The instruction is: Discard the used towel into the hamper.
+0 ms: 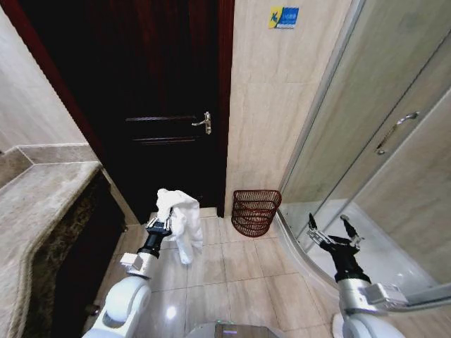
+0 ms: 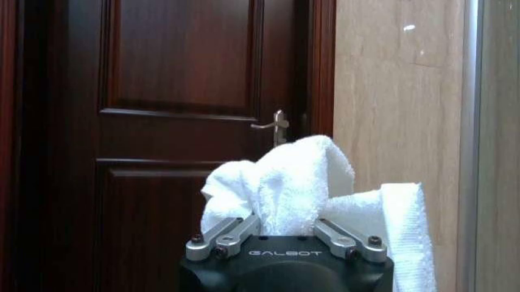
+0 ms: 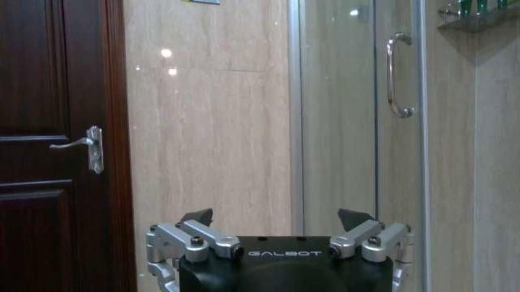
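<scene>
"GALBOT" is printed on both wrist housings, and a blue and yellow sticker sits high on the tiled wall, its writing too small to read. The left gripper is clamped on a white towel held above the floor before the dark door, while the hamper stands on the floor against the wall by the shower enclosure, nothing visible in it. The right gripper hangs with its jaws apart near the shower's curved base, with bare floor tiles between towel and hamper.

One towel, one hamper, one door.
</scene>
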You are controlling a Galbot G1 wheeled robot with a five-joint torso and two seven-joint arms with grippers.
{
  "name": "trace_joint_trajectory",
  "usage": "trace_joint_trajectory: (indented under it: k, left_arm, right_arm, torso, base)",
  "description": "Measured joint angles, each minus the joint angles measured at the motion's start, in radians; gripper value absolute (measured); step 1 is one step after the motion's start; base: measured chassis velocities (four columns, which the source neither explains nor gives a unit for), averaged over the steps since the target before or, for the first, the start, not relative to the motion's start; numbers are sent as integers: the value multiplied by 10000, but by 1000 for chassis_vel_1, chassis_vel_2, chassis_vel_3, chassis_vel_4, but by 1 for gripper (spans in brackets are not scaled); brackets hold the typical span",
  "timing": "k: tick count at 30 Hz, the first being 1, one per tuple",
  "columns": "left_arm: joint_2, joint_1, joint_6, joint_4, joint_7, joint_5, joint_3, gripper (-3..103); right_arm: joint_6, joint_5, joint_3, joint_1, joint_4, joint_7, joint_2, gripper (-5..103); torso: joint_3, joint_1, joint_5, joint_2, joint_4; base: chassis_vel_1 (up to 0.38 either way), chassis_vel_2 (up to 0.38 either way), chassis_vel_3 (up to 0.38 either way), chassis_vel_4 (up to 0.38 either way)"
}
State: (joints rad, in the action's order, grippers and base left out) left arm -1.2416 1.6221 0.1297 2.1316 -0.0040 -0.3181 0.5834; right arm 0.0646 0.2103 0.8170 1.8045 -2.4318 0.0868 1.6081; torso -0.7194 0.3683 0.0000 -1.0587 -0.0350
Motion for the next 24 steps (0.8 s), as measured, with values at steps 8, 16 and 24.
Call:
trace_joint_trajectory:
  k: [8, 16, 24]
  left_arm:
    - [4, -19, 94, -88, 9, -4, 64, 10]
    - [-16, -10, 150, -152, 17, -5, 75, 10]
    - [-9, -41, 152, -195, 51, 1, 59, 10]
  right_arm:
    - [1, -35, 0, -14, 4, 5, 0, 100]
    - [23, -52, -14, -38, 32, 4, 0, 100]
    - [-1, -51, 5, -13, 63, 12, 0, 100]
  torso:
    - [218, -183, 0, 403, 0]
    - [427, -344, 0, 774, 0]
    - [638, -515, 0, 1155, 0]
  base:
    - [0, 0, 0, 0]
    - [0, 0, 0, 0]
    - [0, 0, 0, 0]
